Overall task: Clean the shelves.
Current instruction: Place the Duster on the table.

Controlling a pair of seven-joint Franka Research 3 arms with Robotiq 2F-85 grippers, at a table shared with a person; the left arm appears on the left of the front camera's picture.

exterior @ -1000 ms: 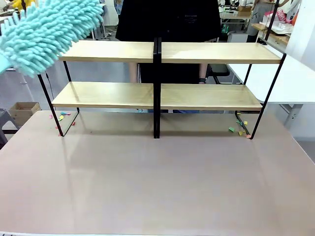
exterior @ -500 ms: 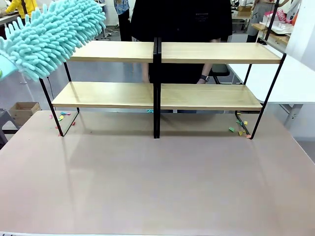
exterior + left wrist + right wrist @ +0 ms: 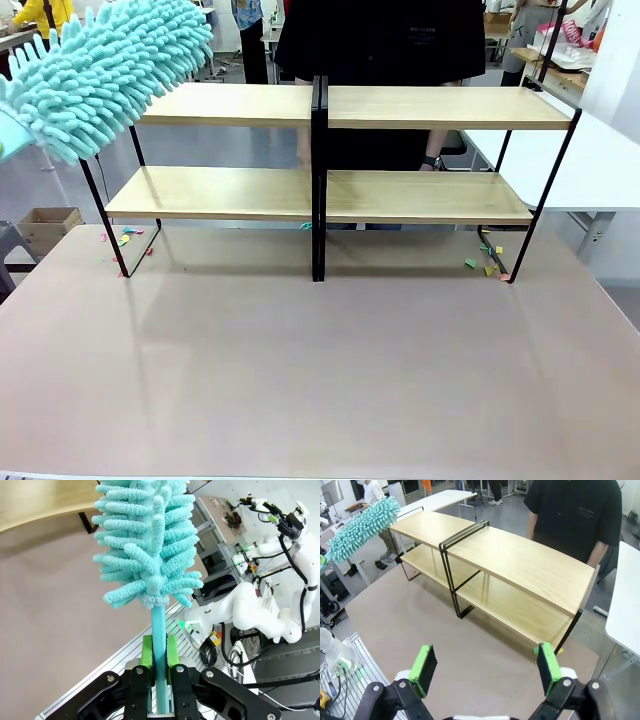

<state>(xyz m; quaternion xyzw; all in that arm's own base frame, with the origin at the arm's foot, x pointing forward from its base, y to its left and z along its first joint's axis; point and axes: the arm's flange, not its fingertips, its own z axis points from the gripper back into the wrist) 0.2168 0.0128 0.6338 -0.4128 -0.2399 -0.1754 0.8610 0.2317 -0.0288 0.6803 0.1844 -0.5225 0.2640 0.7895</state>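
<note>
The shelves (image 3: 330, 150) are a two-tier rack of light-wood boards on a thin black frame, standing at the far side of the table; the right wrist view takes in the shelves (image 3: 520, 570) from above. A fluffy turquoise duster (image 3: 105, 70) hangs in the air over the rack's top left corner. My left gripper (image 3: 160, 652) is shut on the handle of the duster (image 3: 147, 545), green pads pressed on both sides. My right gripper (image 3: 485, 667) hovers high above the near table, jaws wide open and empty.
Small coloured paper scraps (image 3: 128, 238) lie on the table by the rack's left foot, and more scraps (image 3: 485, 262) by its right foot. A person in black (image 3: 385, 40) stands behind the shelves. A white table (image 3: 590, 165) stands at right, a cardboard box (image 3: 45, 228) at left.
The duster stayed almost still by the top left shelf corner. The person behind the rack stepped to the right.
</note>
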